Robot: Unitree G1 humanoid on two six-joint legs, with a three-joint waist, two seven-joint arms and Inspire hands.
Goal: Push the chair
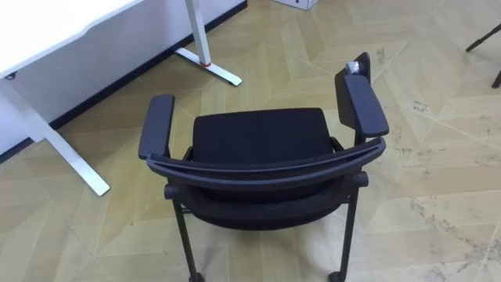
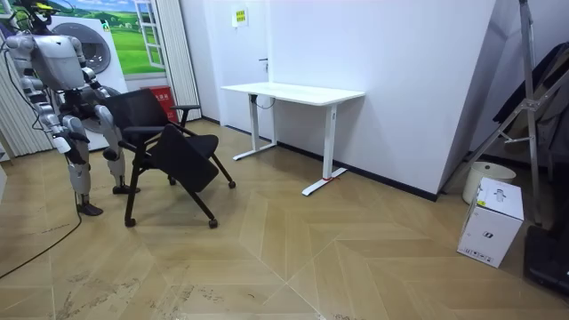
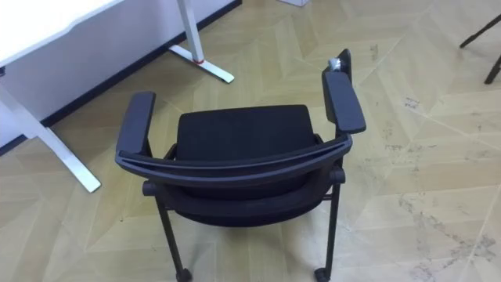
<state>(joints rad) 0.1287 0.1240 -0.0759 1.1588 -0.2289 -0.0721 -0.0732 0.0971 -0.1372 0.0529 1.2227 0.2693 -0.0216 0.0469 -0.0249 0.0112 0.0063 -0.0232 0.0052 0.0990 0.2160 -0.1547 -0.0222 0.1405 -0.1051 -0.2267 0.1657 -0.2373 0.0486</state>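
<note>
The chair [image 1: 258, 135] stands right below me on the wood floor [image 1: 438, 157], backrest nearest, seat facing away. In the room view I stand just behind it. My right hand [image 2: 64, 140] and left hand [image 2: 105, 117] are too small there, so I cannot tell how their fingers are set. Beyond, to the left, is the white desk [image 1: 55, 31].

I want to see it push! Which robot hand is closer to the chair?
Left, it seems. The left hand sits just behind the backrest of the chair; the right hand hangs lower by the robot's side, farther back.
</note>
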